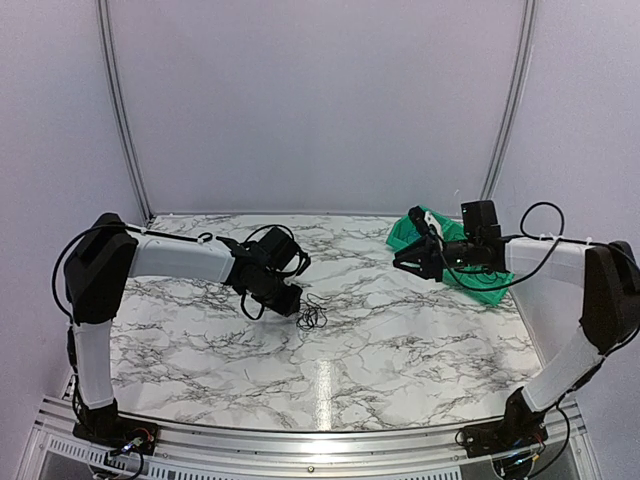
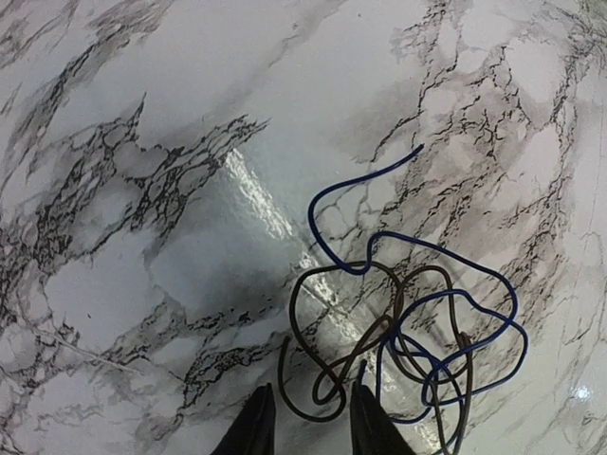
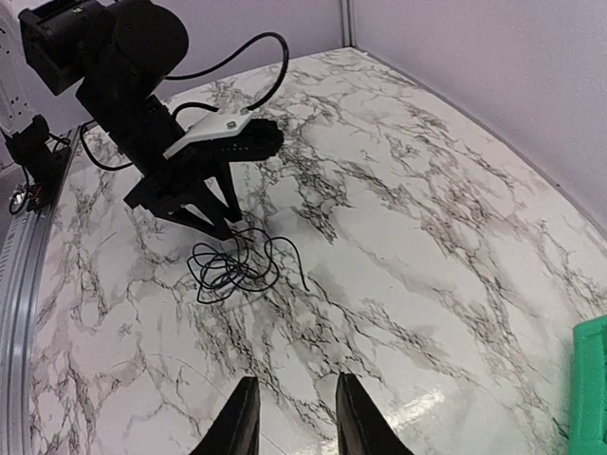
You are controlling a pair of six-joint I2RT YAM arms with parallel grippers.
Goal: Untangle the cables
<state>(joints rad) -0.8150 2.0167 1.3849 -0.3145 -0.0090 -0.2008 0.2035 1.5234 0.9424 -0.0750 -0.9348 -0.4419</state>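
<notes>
The tangled blue and black cables (image 2: 408, 332) lie on the marble table (image 1: 400, 340), the left gripper (image 2: 311, 417) sits low at their edge, fingers (image 2: 254, 427) a little apart around one dark loop, and the right gripper (image 3: 292, 417) hangs far off, a little open.

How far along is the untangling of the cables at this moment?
Some wires already lie in the green bin: the other cables lie in one knotted wad on the table. In hand: the left gripper is down at the wad, its jaws on either side of a dark loop, not clamped. The right gripper hangs open and empty, far from the wad. Left to do: pull the remaining wires apart.
</notes>
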